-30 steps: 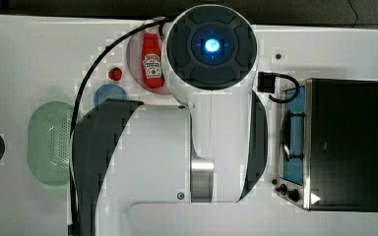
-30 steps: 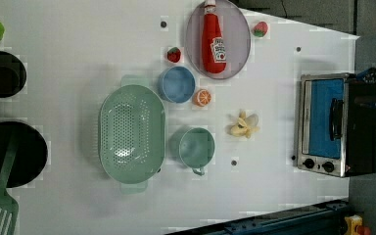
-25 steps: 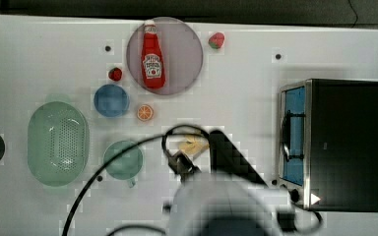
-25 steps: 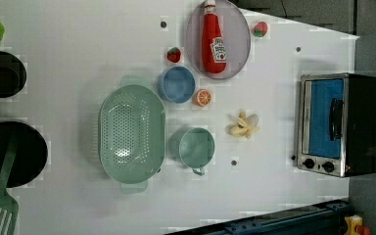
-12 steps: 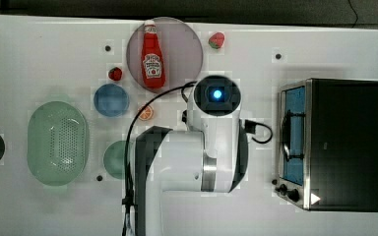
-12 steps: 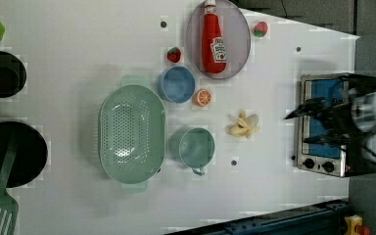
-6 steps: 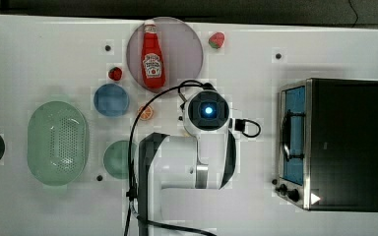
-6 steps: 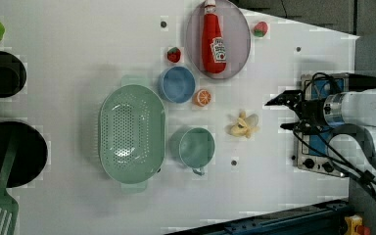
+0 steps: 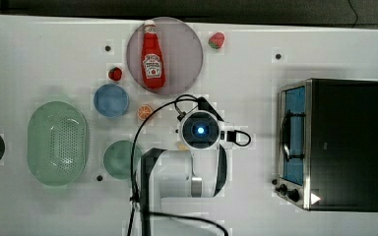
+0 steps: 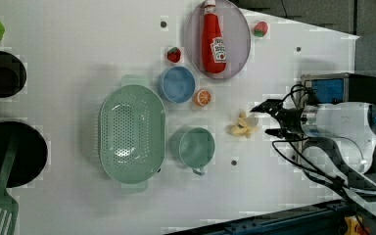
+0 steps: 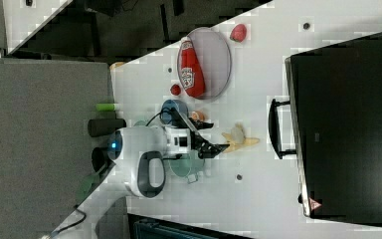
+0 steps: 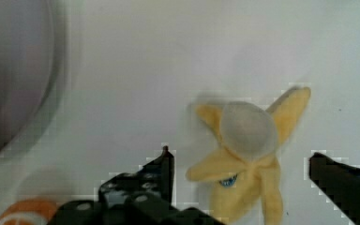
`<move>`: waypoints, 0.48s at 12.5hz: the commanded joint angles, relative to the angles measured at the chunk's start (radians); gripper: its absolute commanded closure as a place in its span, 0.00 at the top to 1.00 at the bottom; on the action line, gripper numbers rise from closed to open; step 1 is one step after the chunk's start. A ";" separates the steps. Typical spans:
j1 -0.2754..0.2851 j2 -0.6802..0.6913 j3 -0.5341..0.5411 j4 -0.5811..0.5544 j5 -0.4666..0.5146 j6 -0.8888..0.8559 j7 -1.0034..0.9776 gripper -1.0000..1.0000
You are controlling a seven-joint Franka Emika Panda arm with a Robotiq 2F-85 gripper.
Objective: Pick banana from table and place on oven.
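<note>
White table [image 9: 39,206], oven [image 9: 347,145] at the top view's right edge w/ bare room before its door. Arm over mid-table, gripper [image 10: 266,119] spread wide, holding nothing, above the banana [image 10: 244,126]. In wrist view banana [image 12: 248,154] lies between the fingers [image 12: 161,168], core toward camera, peel splayed; long axis hard to call. Arm hides it in top view.

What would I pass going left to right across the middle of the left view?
Black pan → green colander → green cup → banana → gripper, its jaws open beside the banana → oven.
</note>
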 commanded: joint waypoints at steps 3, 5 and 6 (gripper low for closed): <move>-0.016 0.096 -0.008 -0.024 0.017 0.096 0.013 1.00; -0.016 0.107 -0.006 -0.024 0.017 0.125 0.013 0.84; -0.015 0.106 -0.004 -0.025 0.017 0.125 0.013 0.71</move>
